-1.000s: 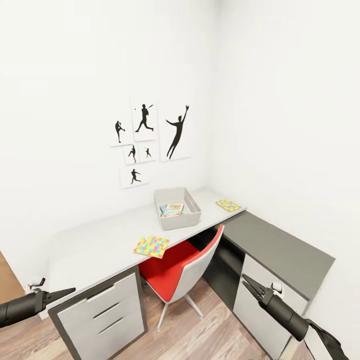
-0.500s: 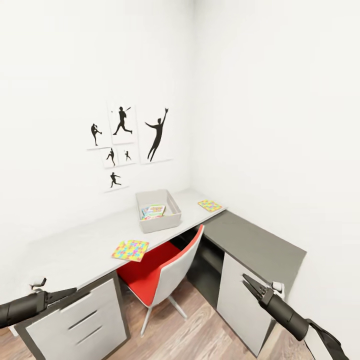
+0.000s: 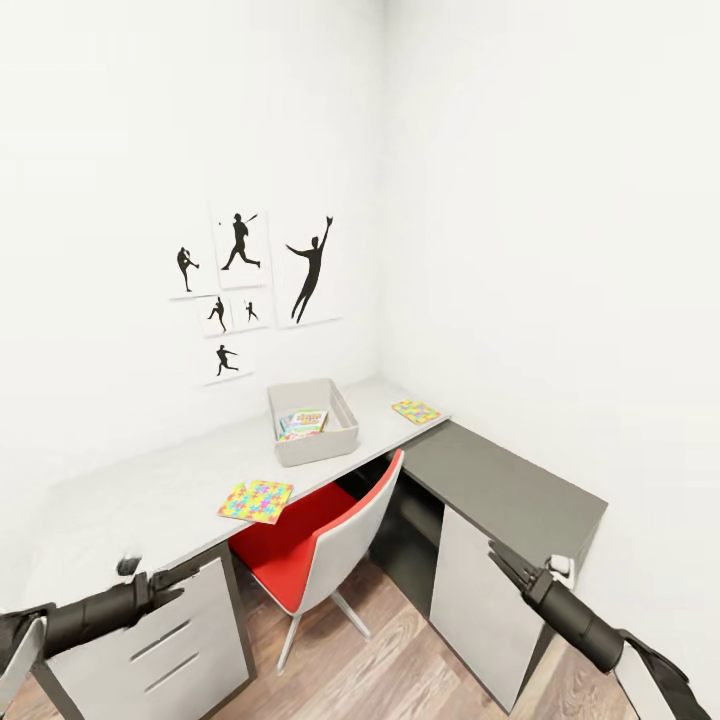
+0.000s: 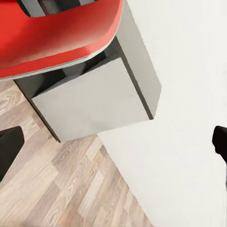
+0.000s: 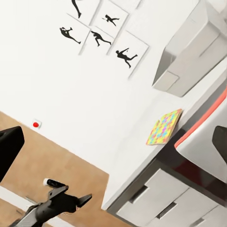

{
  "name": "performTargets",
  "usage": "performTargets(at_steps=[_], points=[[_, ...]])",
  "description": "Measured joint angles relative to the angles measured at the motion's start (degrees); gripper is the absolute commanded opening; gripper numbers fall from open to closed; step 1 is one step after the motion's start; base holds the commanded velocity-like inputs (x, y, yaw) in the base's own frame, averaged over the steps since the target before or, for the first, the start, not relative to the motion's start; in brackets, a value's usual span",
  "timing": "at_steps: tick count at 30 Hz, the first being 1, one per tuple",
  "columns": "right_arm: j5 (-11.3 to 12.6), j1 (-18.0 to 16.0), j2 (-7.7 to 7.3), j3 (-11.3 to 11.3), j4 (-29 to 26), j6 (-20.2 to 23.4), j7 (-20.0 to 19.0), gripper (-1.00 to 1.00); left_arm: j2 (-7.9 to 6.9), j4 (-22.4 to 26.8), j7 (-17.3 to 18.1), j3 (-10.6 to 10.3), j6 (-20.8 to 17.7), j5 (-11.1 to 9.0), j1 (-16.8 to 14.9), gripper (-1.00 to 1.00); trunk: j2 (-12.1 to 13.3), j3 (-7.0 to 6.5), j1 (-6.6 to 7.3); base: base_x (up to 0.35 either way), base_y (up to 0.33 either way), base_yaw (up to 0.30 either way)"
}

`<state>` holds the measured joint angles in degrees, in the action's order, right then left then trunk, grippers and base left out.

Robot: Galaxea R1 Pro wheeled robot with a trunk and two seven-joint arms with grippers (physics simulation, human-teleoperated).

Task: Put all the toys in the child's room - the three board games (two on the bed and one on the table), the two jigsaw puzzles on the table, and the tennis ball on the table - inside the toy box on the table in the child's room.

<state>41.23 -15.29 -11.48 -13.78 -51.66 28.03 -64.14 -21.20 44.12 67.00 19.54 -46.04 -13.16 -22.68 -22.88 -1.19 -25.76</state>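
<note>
White-walled room: both empty fingers (image 3: 172,581) (image 3: 503,560) spread, well short of toy box (image 3: 312,445) and puzzles (image 3: 256,500).

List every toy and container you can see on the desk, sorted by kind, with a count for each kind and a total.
Jigsaw puzzles: 2, one near the front edge of the desk, one by the corner.
Board games: at least 2 visible, lying inside the toy box; any beneath them cannot be told.
Toy box: 1.
Total: at least 5
</note>
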Motion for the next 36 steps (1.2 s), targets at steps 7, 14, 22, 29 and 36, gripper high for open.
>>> performTargets(at_steps=[7, 14, 22, 29, 36], points=[[0.02, 1.97, -0.12, -0.02, -4.33, -0.03, -0.04, 1.00, 5.25, -5.18, -14.07, 1.01, -3.58, -2.86, -6.78, 1.00, 0.00, 0.00, 0.00, 0.000, 0.000, 0.000], [0.02, 2.71, -0.19, -0.14, -5.26, -0.02, -0.04, 1.00, 6.43, -8.84, -22.32, 2.69, -0.71, -4.24, -9.40, 1.00, 0.00, 0.00, 0.00, 0.000, 0.000, 0.000], [0.10, 2.82, -0.23, -0.35, -5.37, 0.04, -0.03, 1.00, 6.65, -9.42, -24.28, 5.03, 0.27, -4.49, -10.26, 1.00, 0.00, 0.00, 0.00, 0.000, 0.000, 0.000], [0.17, 2.84, -0.28, -0.43, -5.42, 0.06, -0.04, 1.00, 6.67, -9.46, -24.65, 9.96, 0.20, -4.47, -10.33, 1.00, 0.00, 0.00, 0.00, 0.000, 0.000, 0.000], [0.12, 3.00, -0.29, -0.11, -7.56, 0.37, -0.08, 1.00, 6.67, -9.47, -24.92, 12.46, 0.18, -4.45, -10.34, 1.00, 0.00, 0.00, 0.00, 0.000, -0.003, 0.000]])
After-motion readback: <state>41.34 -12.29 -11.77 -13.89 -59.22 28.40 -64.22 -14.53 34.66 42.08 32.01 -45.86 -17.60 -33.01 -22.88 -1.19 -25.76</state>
